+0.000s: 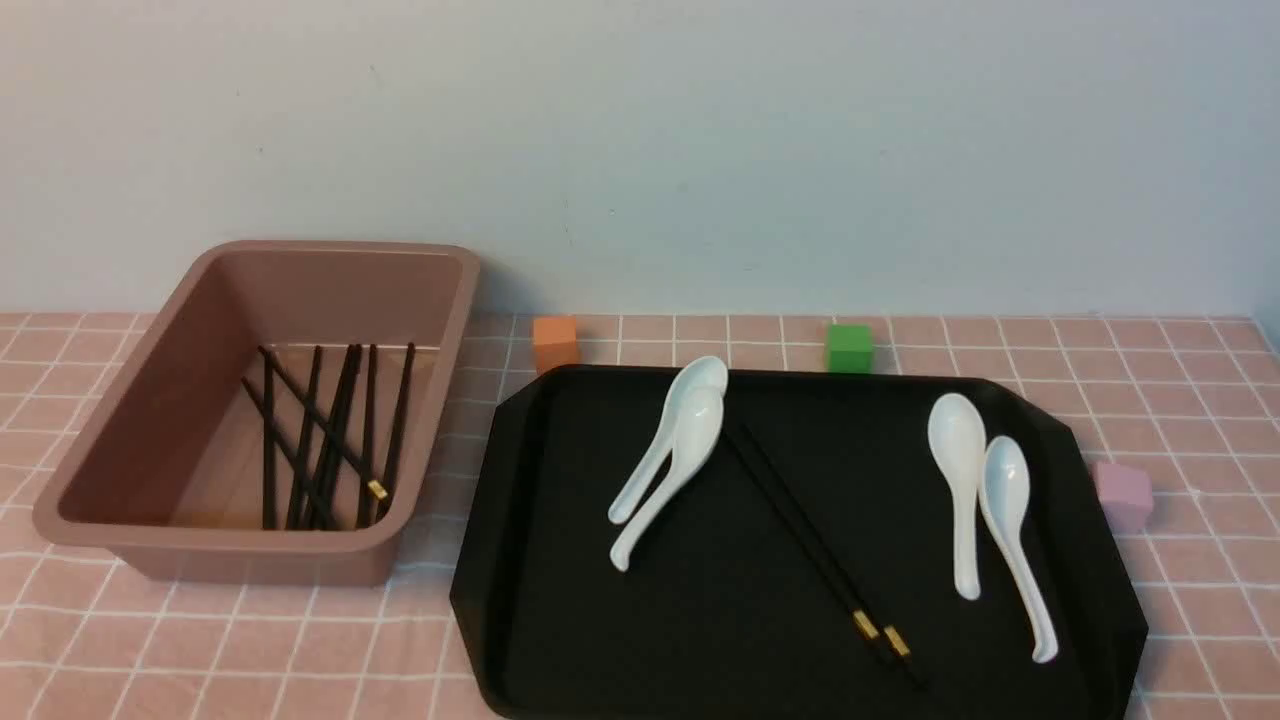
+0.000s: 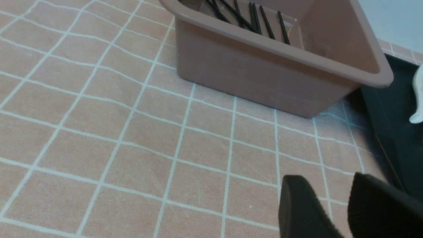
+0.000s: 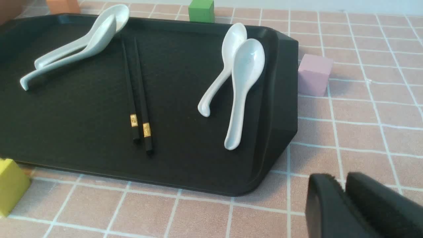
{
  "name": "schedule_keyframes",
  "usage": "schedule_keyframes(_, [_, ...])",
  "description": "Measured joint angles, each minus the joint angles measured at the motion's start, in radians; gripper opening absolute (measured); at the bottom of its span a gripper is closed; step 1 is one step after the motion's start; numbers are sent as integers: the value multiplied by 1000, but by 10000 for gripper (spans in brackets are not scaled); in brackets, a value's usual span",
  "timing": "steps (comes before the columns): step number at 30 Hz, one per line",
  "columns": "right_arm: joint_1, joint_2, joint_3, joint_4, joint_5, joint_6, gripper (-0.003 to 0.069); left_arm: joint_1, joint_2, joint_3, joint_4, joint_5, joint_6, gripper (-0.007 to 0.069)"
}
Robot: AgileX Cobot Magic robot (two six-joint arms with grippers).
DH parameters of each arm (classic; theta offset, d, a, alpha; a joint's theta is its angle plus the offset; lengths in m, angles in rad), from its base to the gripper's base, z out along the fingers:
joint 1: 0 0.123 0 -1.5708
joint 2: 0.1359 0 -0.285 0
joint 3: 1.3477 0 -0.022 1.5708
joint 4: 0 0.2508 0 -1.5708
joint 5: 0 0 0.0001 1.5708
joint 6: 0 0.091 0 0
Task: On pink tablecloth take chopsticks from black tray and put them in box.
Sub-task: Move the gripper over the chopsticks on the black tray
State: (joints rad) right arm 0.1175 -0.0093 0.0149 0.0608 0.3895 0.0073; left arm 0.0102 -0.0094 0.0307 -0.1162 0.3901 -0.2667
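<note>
A pair of black chopsticks with gold bands lies diagonally in the middle of the black tray on the pink tablecloth; the pair also shows in the right wrist view. The brownish-pink box stands left of the tray and holds several black chopsticks. My left gripper is open and empty, low over the cloth in front of the box. My right gripper is partly open and empty over the cloth beside the tray's near right corner. Neither gripper shows in the front view.
Two white spoons lie on the tray's left part and two more on its right. An orange cube and a green cube stand behind the tray, a pink cube to its right, a yellow cube at its near edge.
</note>
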Motion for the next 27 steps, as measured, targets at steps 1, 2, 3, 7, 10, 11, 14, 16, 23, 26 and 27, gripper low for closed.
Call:
schedule_keyframes(1, [0,0,0,0,0,0,114,0,0,0,0,0,0,239])
schedule_keyframes(2, [0,0,0,0,0,0,116,0,0,0,0,0,0,239])
schedule_keyframes(3, [0,0,0,0,0,0,116,0,0,0,0,0,0,239])
schedule_keyframes(7, [0,0,0,0,0,0,120,0,0,0,0,0,0,239])
schedule_keyframes(10, [0,0,0,0,0,0,125,0,0,0,0,0,0,239])
schedule_keyframes(11, [0,0,0,0,0,0,127,0,0,0,0,0,0,239])
schedule_keyframes(14, [0,0,0,0,0,0,129,0,0,0,0,0,0,239])
schedule_keyframes(16, [0,0,0,0,0,0,130,0,0,0,0,0,0,239])
schedule_keyframes(23, [0,0,0,0,0,0,139,0,0,0,0,0,0,239])
schedule_keyframes(26, [0,0,0,0,0,0,140,0,0,0,0,0,0,239])
schedule_keyframes(27, [0,0,0,0,0,0,141,0,0,0,0,0,0,239])
